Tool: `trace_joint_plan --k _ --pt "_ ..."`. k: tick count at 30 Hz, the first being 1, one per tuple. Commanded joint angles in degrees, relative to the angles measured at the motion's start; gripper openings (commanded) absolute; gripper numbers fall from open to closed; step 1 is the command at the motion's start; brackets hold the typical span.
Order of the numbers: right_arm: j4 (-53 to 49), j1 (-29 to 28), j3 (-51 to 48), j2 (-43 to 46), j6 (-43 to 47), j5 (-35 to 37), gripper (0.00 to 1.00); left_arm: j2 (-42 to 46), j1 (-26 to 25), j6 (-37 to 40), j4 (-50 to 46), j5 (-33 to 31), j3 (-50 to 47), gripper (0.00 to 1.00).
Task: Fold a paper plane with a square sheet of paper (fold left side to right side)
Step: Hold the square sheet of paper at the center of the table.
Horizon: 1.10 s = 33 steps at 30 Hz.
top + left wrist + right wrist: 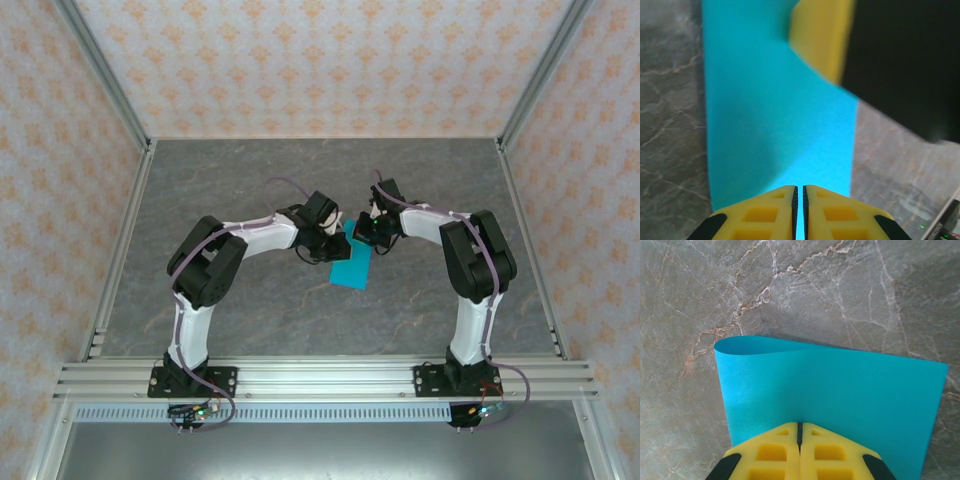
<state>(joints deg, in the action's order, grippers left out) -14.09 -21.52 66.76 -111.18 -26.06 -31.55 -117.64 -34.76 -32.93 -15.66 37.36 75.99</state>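
The square sheet of paper (352,266) lies mid-table, bright cyan and doubled over into a narrow strip. In the right wrist view the sheet (840,390) has a soft rounded bend at its left end. My right gripper (366,238) (800,424) is shut, its tips resting at the sheet's far end. My left gripper (335,246) (800,189) stands over the sheet (770,110) with its jaws together except for a hairline slit. A yellow finger (822,35) of the right gripper touches the far end of the strip. A paper plane is out of view.
The grey marbled table (250,180) stretches all round the strip. Aluminium posts and patterned walls enclose it at the back and sides. A slotted rail (320,378) carrying both arm bases runs along the near edge.
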Motion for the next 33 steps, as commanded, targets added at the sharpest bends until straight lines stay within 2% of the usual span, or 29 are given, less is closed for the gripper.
trace_joint_plan --k 1,8,14,18,22,27,33 --pt "-0.3 -0.6 -0.6 -2.0 0.5 1.5 0.00 -1.1 0.3 0.7 -1.9 -1.2 1.2 0.13" --pt "1.2 -0.5 0.0 3.6 0.6 1.5 0.00 -2.0 0.2 0.4 -1.7 -2.3 -0.9 0.13" --pt "-1.4 -0.6 -1.0 13.7 1.3 4.1 0.07 -2.2 -0.5 -0.7 -0.5 -2.8 -2.9 0.13" --pt "-4.1 -1.4 -5.9 19.5 0.4 4.5 0.07 -2.7 -0.9 -1.3 -0.1 -2.8 -2.9 0.13" --pt "-2.7 -4.9 -13.5 24.0 -3.7 3.7 0.04 -2.6 -1.0 -1.2 -0.5 -2.8 -2.4 0.13" --pt "1.4 -9.3 -18.5 22.1 -7.9 3.7 0.02 -2.0 -1.0 -1.1 -0.9 -2.9 -2.2 0.13" --pt "-1.0 -11.2 -18.3 15.5 -7.5 5.4 0.01 -1.7 -1.1 -1.1 -1.1 -2.8 -1.7 0.13"
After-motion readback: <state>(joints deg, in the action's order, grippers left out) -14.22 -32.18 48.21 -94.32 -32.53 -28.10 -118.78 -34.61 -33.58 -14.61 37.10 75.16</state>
